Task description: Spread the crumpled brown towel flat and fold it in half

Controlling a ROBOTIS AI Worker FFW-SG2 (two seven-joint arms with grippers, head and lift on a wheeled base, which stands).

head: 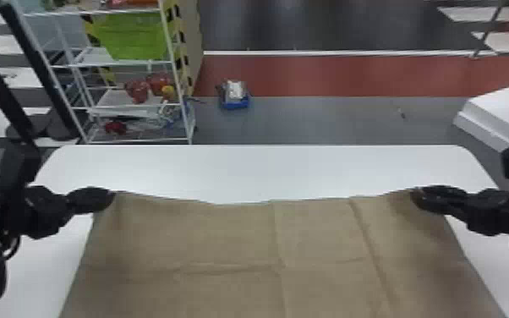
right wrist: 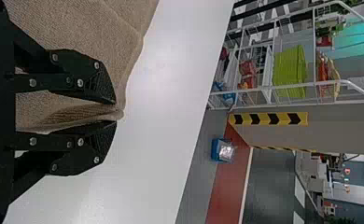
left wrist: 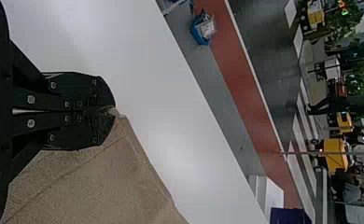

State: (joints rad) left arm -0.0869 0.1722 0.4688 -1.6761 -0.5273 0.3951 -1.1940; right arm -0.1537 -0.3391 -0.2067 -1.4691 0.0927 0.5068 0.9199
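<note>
Two grips on the towel [head: 207,241], one near each end of its far edge. At the left gripper [left wrist: 109,111], pinched tight together, with just a nub of corner poking out between the fingertips. At the right gripper [right wrist: 116,113], parted a little by a thicker, gathered fold, seemingly clamped right at the tips. Spread wide between the grippers, sagging slightly midway, and running back from both toward the robot, past the bottom of the head view. Beyond both grippers, white table [head: 266,169].

Probably close to flat, with folding to come. Most at risk at the left gripper: a slipped corner, from so small a bite, if pulled hard. At the right gripper, perhaps a puckered corner or crooked fold, from cloth bunched between the fingers. With uneven pull or height between the grippers, likely to end up skewed, with edges mismatched. If lowered slack, liable to trap fresh wrinkles beside the creases between the grippers. Best to draw gently and evenly on both sides.
</note>
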